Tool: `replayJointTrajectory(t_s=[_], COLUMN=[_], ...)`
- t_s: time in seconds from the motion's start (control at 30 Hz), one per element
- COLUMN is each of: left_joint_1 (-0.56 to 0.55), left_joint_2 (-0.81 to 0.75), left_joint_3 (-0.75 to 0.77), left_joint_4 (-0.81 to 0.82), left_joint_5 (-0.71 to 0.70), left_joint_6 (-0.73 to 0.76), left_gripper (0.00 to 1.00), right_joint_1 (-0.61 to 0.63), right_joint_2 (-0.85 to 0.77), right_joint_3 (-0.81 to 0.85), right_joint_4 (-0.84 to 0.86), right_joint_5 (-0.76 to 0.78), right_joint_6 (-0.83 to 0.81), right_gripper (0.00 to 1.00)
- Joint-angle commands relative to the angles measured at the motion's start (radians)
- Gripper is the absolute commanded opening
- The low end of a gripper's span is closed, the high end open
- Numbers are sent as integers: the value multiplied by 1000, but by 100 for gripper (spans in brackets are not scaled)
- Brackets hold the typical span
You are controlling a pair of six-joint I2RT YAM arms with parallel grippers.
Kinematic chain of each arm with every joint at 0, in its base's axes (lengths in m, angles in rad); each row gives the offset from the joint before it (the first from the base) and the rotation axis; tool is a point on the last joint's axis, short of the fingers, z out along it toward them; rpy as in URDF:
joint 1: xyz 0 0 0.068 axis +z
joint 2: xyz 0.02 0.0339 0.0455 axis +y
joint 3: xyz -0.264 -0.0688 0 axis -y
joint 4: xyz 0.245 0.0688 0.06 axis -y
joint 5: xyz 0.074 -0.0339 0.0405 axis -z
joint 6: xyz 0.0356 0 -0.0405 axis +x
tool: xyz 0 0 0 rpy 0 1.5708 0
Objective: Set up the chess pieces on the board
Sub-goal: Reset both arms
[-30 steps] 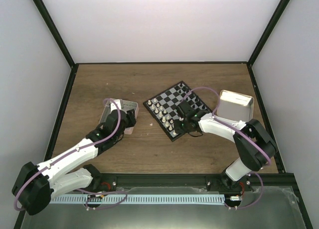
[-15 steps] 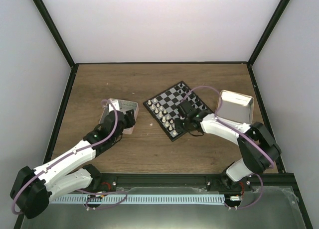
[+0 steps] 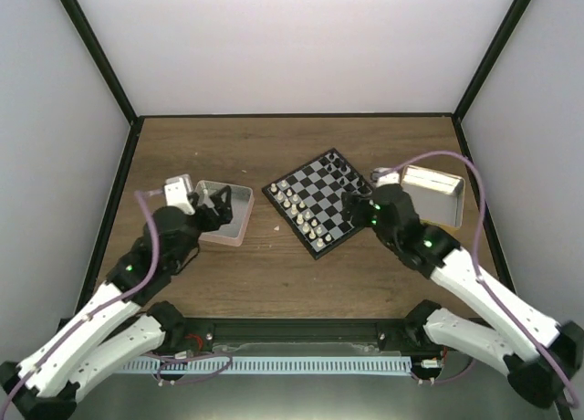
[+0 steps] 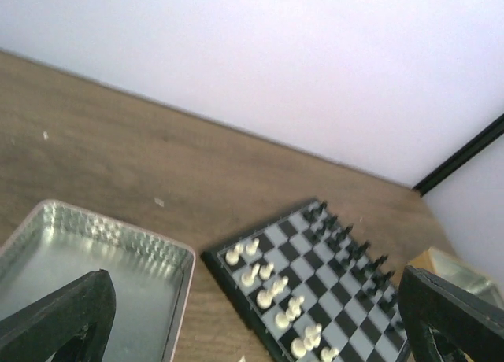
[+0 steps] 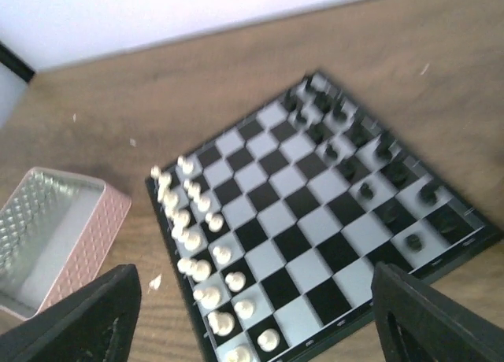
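The board lies turned like a diamond at mid-table. Cream-white chess pieces stand in two rows along its near-left side, and black chess pieces in two rows along its far-right side. My left gripper hovers over the pink tray, open and holding nothing; its wrist view shows the board ahead to the right between spread fingers. My right gripper hangs open above the board's right corner, nothing between its fingers. Its camera looks down on the board and the white rows.
A pink tray with a silvery inside sits left of the board and looks empty. A tan box stands right of the board. A small pale fleck lies on the wood beside the board. Black frame rails border the table.
Both arms have drawn back and lifted. The right gripper left the board's near corner and opened from shut. The left gripper opened wider above the tray.
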Motion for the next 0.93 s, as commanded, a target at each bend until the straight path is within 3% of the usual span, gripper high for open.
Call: replayJointTrajectory(t_s=[0.0,0.13,0.33,0.47,0.9], left_joint_1=[4,3,4,5,4], left_joint_2=[-137,-253,-321,-336,-376], left_joint_3=[67,140,265,365,379], left_joint_4=[-105,-165,-242,-324,-342], left_joint_5=[-71,-119,-168,-171,-183], left_joint_6=[93,168,257,285,299], left_gripper=[100,100,100,100,100], right_joint_1=[5,5,6,5,5], right_joint_2=[-184,-339,-469,-596,-639], right_joint_3=[1,42,148,171,152], right_joint_4=[-65,-127,-235,-219,-206], right_joint_5=[213,306,442,529,526], right_joint_6=[-37,-62,-50,-96,-114], right_gripper=[88,100,100,100,100])
